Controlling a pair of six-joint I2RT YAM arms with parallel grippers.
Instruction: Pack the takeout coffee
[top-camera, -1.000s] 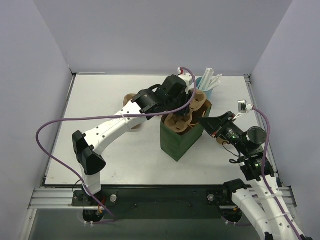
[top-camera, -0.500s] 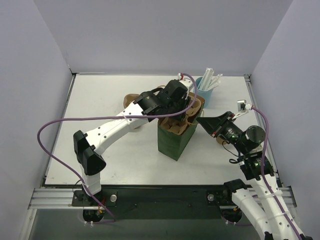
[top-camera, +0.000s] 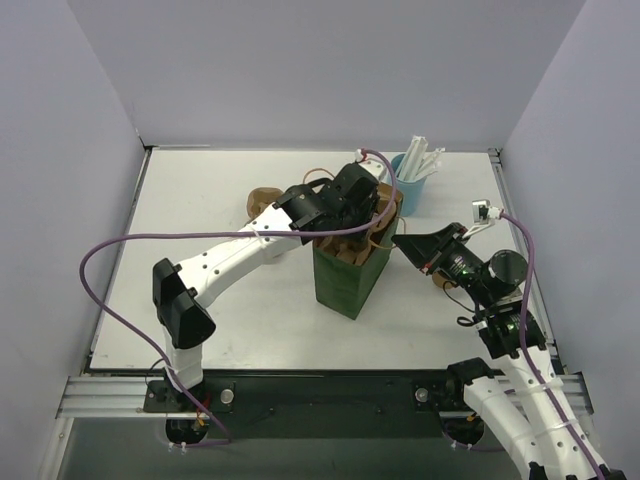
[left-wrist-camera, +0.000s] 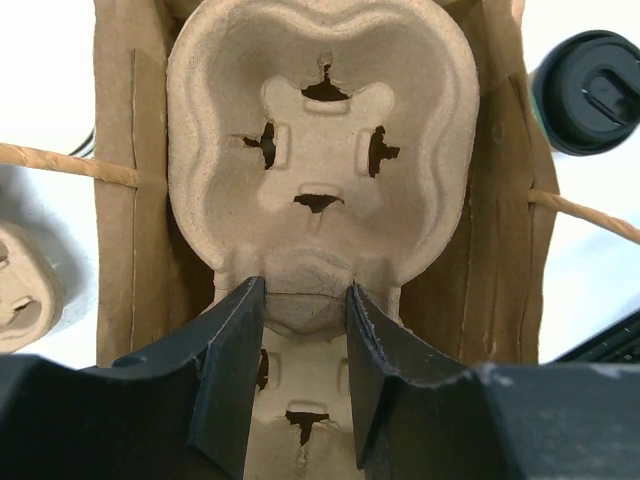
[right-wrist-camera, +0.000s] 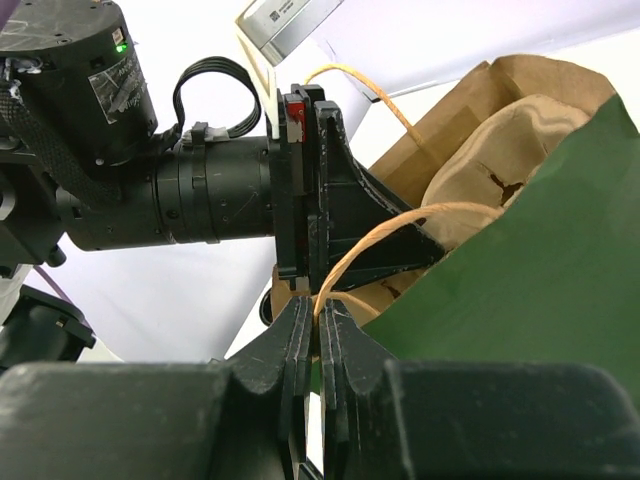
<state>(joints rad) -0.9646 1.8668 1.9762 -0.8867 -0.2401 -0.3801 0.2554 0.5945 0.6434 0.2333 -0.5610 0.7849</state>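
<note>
A green paper bag (top-camera: 343, 280) with a kraft inside stands mid-table. My left gripper (top-camera: 365, 215) is over its mouth, shut on the centre ridge of the moulded pulp cup carrier (left-wrist-camera: 320, 140), which sits down inside the bag (left-wrist-camera: 120, 200); its fingers (left-wrist-camera: 235, 330) flank the ridge. My right gripper (top-camera: 404, 243) is shut on the bag's twine handle (right-wrist-camera: 400, 225) at the bag's right side (right-wrist-camera: 530, 260). The takeout coffee's black lid (left-wrist-camera: 590, 90) shows outside the bag in the left wrist view. I cannot make it out in the top view.
A blue cup holding white straws (top-camera: 411, 185) stands behind the bag at the back right. Behind my left arm, a tan pulp piece (left-wrist-camera: 20, 290) lies left of the bag. Walls close in three sides.
My left gripper has lowered the cup carrier from on top of the bag down into it. The bag's mouth has narrowed and shifted slightly left. The right gripper stays on the handle.
</note>
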